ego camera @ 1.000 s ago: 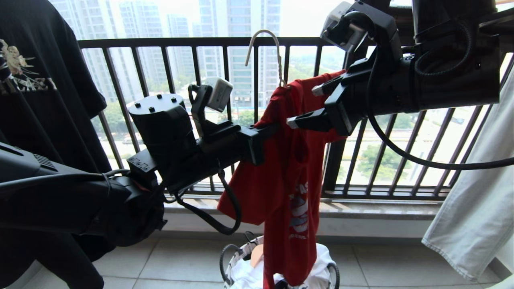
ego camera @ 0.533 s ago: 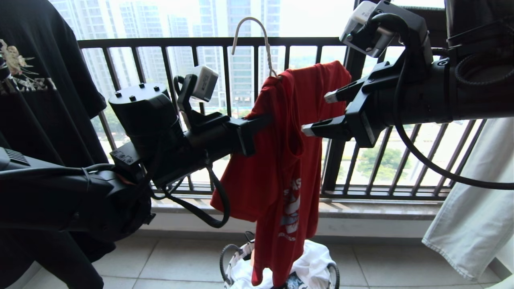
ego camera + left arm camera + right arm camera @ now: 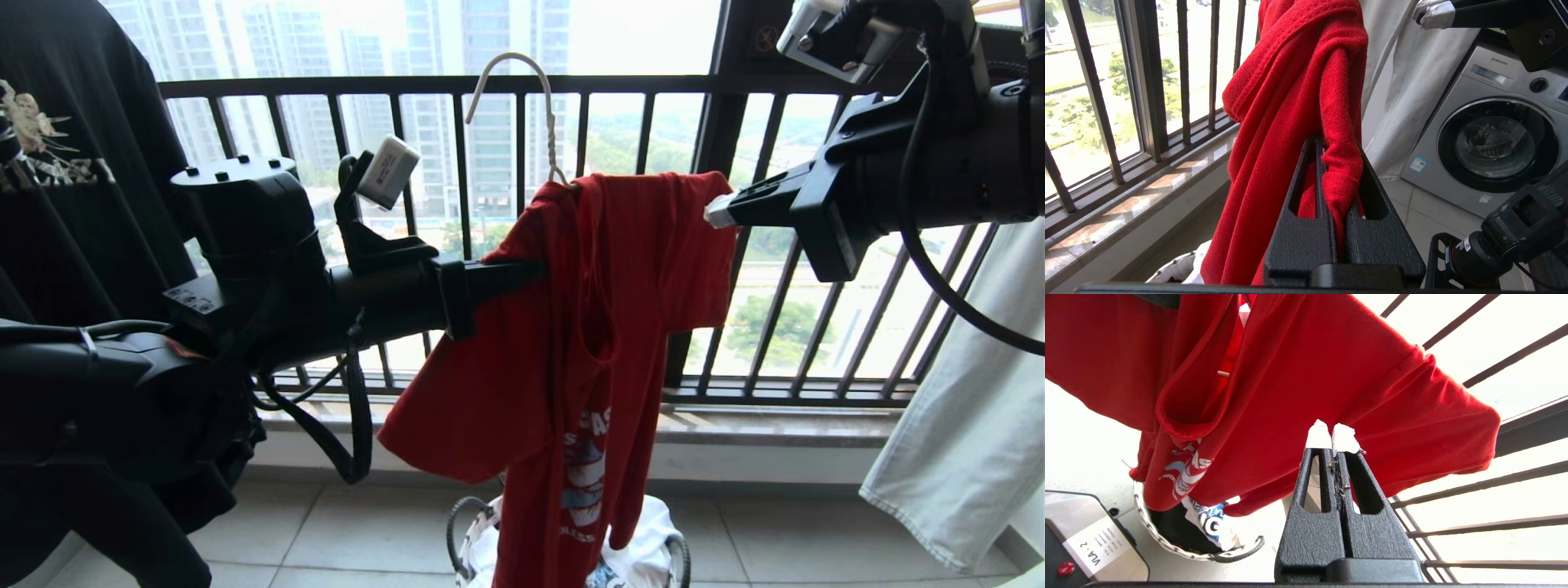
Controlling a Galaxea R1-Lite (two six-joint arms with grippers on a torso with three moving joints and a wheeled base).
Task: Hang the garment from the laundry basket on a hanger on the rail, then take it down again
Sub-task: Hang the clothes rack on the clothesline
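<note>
The red T-shirt (image 3: pixel 571 327) is out of the laundry basket (image 3: pixel 461 539) and hangs in the middle of the head view, with the basket at the bottom edge just under its hem. The thin pale hanger (image 3: pixel 522 106) is already inside the shirt, and its long hook sticks up from the collar in front of the black window bars. The hook is not on anything yet, and the rail is not in view (so the hanging part looks only half done). After that the shirt must be taken down again.

The left gripper (image 3: pixel 535 273) comes in from the left side of the frame, and its fingers are closed tight on a fold of the red cloth. The right gripper (image 3: pixel 718 210) sits at the upper right, next to the shirt's shoulder. Its fingers are closed too, with the white tips together and nothing between them.

One second ago the right fingers were wide open at the shirt's shoulder. Now they are shut and sit farther right. The shirt is spread wider now, and its hem hangs a little lower in the view.
</note>
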